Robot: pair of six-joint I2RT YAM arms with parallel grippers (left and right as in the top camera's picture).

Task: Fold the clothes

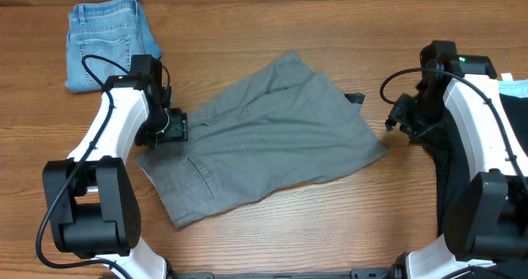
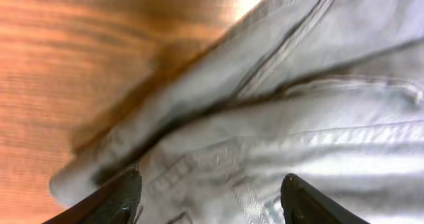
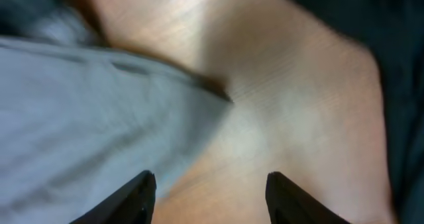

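The grey shorts point(image 1: 264, 134) lie spread flat and slanted across the middle of the table, waistband end at the lower left. My left gripper point(image 1: 175, 126) is at their left edge, open, its fingers point(image 2: 211, 201) wide apart over the waistband cloth point(image 2: 318, 118). My right gripper point(image 1: 398, 118) is open just off the shorts' right corner; in the right wrist view its fingers point(image 3: 209, 197) straddle bare wood beside the grey hem point(image 3: 86, 111). Folded blue denim shorts point(image 1: 109, 41) lie at the far left.
A black garment point(image 1: 452, 159) lies at the right edge under the right arm, with a light-blue one point(image 1: 516, 87) just behind it. A small black tag point(image 1: 355, 98) lies near the shorts' upper right edge.
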